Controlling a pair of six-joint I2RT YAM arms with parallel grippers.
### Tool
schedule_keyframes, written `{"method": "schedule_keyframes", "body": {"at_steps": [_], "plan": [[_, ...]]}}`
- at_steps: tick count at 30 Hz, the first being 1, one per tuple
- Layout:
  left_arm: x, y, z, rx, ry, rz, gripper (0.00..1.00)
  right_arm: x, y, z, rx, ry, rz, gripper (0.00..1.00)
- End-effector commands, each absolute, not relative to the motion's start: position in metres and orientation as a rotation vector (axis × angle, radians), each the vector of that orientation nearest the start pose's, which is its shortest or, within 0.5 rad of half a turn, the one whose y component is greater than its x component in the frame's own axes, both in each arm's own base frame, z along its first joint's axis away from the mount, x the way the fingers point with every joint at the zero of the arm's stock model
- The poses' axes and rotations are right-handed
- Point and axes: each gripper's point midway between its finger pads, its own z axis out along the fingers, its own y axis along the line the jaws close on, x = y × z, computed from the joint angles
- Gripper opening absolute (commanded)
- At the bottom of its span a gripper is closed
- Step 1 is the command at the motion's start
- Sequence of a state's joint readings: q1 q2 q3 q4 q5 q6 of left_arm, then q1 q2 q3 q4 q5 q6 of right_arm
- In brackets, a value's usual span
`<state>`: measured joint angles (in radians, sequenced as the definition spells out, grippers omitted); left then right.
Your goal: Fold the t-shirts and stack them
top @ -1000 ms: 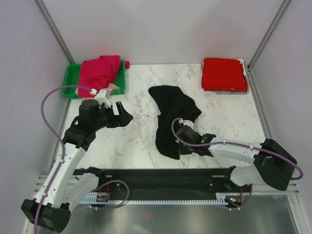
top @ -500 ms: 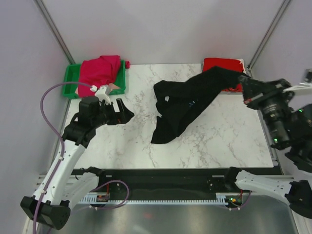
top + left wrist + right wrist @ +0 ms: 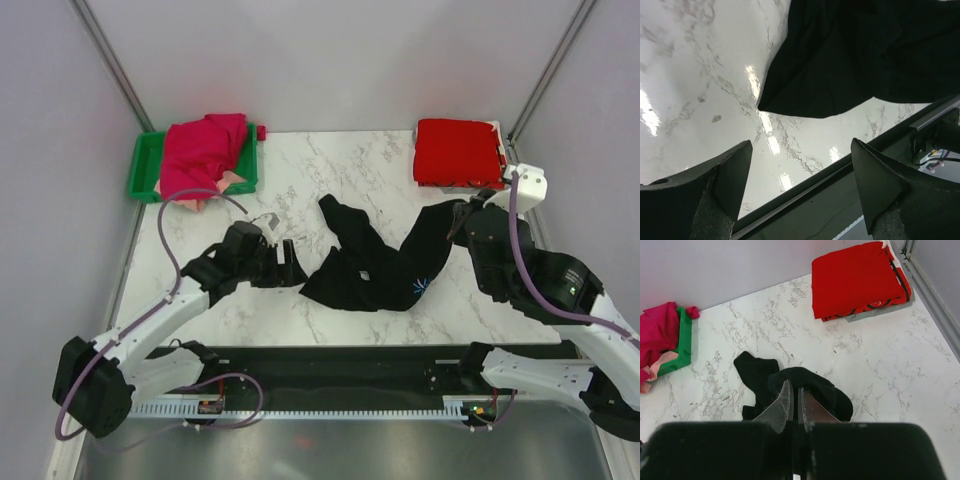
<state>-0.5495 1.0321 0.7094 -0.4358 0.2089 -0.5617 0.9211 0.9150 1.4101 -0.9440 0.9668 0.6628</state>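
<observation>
The black t-shirt (image 3: 375,270) lies crumpled across the middle of the table, its light-blue starburst logo (image 3: 418,285) facing up. My right gripper (image 3: 462,216) is shut on the shirt's right end and holds it raised; in the right wrist view the fingertips (image 3: 795,396) pinch the black cloth (image 3: 812,385). My left gripper (image 3: 290,272) is open and empty, low over the table just left of the shirt's near-left corner (image 3: 805,95). A folded red t-shirt (image 3: 458,152) lies at the back right. Magenta (image 3: 200,148) and peach (image 3: 236,178) shirts lie in the bin.
The green plastic bin (image 3: 145,165) stands at the back left corner. The red shirt (image 3: 855,277) rests on a grey folded piece by the right frame post. The table's front edge and black rail (image 3: 840,190) show between my left gripper's fingers in the left wrist view.
My right gripper went up and right, then came partway down and left with the black shirt, which now lies more on the table, logo up. My left gripper moved right and nearer, to the shirt's left corner.
</observation>
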Motion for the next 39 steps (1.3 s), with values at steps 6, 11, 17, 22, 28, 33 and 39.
{"method": "schedule_keyframes", "body": {"at_steps": [6,11,17,22,28,33,39], "plan": [[0.21,-0.248,0.103,0.078,2.457,-0.836,0.85,0.223,0.065,0.385,0.408,1.734,0.108,0.0],[0.212,-0.258,0.095,0.054,2.485,-0.819,0.83,0.227,0.078,0.381,0.372,1.767,0.115,0.0],[0.232,-0.228,0.17,-0.086,2.295,-0.654,0.84,0.236,0.19,0.306,0.129,2.012,0.443,0.0],[0.225,-0.161,0.246,-0.249,2.027,-0.576,0.9,0.251,0.264,0.314,0.113,1.974,0.714,0.0],[0.194,-0.113,0.248,-0.334,2.002,-0.52,0.91,0.223,0.403,0.301,-0.223,2.022,0.802,0.79],[0.18,-0.112,0.213,-0.331,2.09,-0.518,0.91,0.24,0.37,0.258,-0.168,2.135,0.404,0.98],[0.178,-0.139,0.145,-0.329,2.281,-0.524,0.89,0.274,0.267,0.271,0.037,2.105,0.394,0.98]]}}
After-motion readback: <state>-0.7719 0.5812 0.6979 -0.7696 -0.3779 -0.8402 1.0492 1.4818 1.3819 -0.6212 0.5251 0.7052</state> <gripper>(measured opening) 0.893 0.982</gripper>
